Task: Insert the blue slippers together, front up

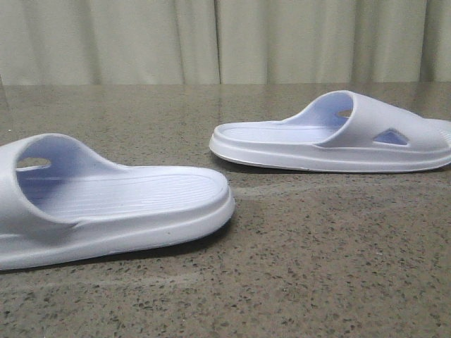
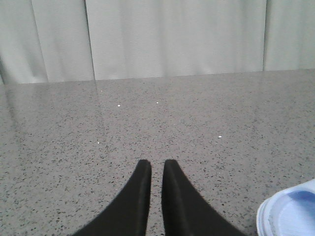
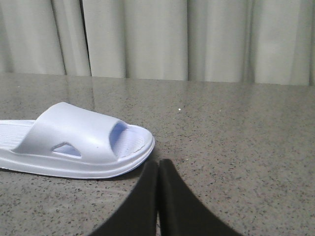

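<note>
Item: 2 blue slippers, soles down on the speckled tabletop (image 1: 296,267), well apart, not nested.

Near slipper (image 1: 106,201): left foreground of the front view; long axis runs left-right, strap end at the left, open heel end pointing right. In the left wrist view only its rim (image 2: 288,214) shows, beside and slightly ahead of the left end effector (image 2: 156,169).

Far slipper (image 1: 335,134): right and farther back; same left-right axis, but strap at the right, heel pointing left. Heels face each other. It lies just ahead of the right end effector (image 3: 158,167), which is offset toward its toe end (image 3: 133,142).

Left end effector: empty, fingers almost together, a narrow gap between them.
Right end effector: closed, empty.

Judgement: each arm is nearer its own-side slipper; neither is grasped yet.
</note>
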Motion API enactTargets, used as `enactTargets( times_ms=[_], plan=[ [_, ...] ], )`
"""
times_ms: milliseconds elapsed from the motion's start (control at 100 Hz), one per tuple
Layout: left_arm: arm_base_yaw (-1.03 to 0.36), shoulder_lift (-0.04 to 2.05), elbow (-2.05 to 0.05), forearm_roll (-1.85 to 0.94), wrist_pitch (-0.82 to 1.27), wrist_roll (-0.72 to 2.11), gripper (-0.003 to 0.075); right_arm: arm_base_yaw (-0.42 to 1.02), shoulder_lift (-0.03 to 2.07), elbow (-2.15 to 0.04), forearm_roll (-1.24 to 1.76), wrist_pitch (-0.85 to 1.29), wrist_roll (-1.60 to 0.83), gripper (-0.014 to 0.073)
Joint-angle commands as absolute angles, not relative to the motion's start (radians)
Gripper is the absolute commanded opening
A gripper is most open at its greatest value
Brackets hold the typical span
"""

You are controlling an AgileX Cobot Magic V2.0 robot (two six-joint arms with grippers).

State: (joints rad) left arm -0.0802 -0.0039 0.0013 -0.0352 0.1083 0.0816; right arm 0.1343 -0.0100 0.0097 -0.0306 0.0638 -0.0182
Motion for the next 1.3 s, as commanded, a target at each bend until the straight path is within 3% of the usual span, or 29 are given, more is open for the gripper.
enactTargets(
  times_ms=[0,840,1090,1290],
  plan=[
    [-0.079,-0.033,0.011,-0.041,0.026,0.073,0.0016,0.129,-0.03,0.03,-0.038,-0.023,-0.026,-0.0102],
    [-0.079,-0.033,0.011,-0.046,-0.006,0.073,0.0016,0.129,-0.03,0.028,-0.038,-0.076,-0.026,-0.0102],
    [-0.079,-0.033,-0.01,-0.395,-0.136,0.073,0.0015,0.129,-0.03,-0.053,-0.038,-0.045,-0.026,-0.0102],
    [-0.079,-0.007,-0.12,-0.539,0.028,0.073,0.0015,0.129,0.032,-0.207,-0.038,0.108,-0.026,-0.0099]
  ],
)
